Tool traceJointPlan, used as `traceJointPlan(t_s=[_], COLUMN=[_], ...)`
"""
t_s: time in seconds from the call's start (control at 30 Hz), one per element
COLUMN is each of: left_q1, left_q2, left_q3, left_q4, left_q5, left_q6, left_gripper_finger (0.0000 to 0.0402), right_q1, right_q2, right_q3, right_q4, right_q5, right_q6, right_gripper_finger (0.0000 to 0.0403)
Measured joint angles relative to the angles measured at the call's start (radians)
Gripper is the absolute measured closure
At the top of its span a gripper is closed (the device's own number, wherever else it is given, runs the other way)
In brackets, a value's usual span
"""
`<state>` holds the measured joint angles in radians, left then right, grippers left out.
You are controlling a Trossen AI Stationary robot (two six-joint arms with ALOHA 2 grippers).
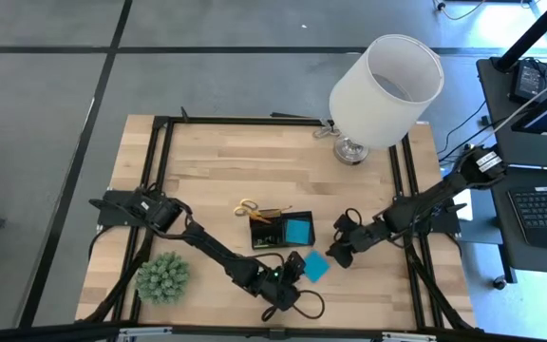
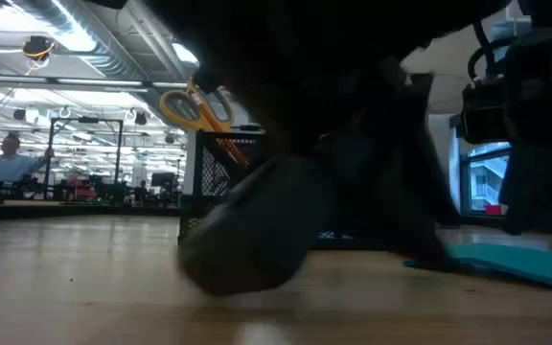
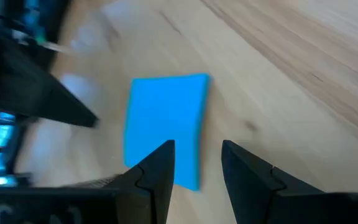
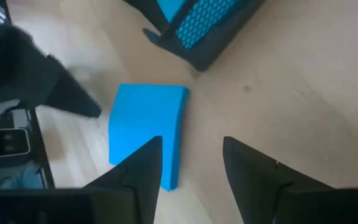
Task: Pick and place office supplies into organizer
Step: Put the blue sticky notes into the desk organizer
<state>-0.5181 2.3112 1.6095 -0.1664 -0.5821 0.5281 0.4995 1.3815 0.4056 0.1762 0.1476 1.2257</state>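
Blue pad (image 1: pixel 316 266) unmarked, left claw (image 1: pixel 297 267) and right claw (image 1: pixel 335 255) open beside it

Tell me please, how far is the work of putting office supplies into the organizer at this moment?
Partly done. The organizer already holds the yellow-handled scissors and one blue pad. In hand: a second blue pad lies flat on the table, with the left gripper and right gripper both open near it; neither grips it. Left: lifting that pad into the organizer.
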Motion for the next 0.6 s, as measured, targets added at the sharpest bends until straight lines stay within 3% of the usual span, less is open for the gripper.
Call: traceJointPlan(t_s=[0.6], left_q1=[0.012], left_q2=[0.025], left_q3=[0.002], left_q4=[0.094], left_q5=[-0.015], left_q6=[0.029], left_gripper_finger=[0.0274], right_q1=[0.006], right_q2=[0.189], right_q3=[0.004], right_q4=[0.221], right_q5=[0.052], right_q6=[0.001], right_gripper_finger=[0.0232])
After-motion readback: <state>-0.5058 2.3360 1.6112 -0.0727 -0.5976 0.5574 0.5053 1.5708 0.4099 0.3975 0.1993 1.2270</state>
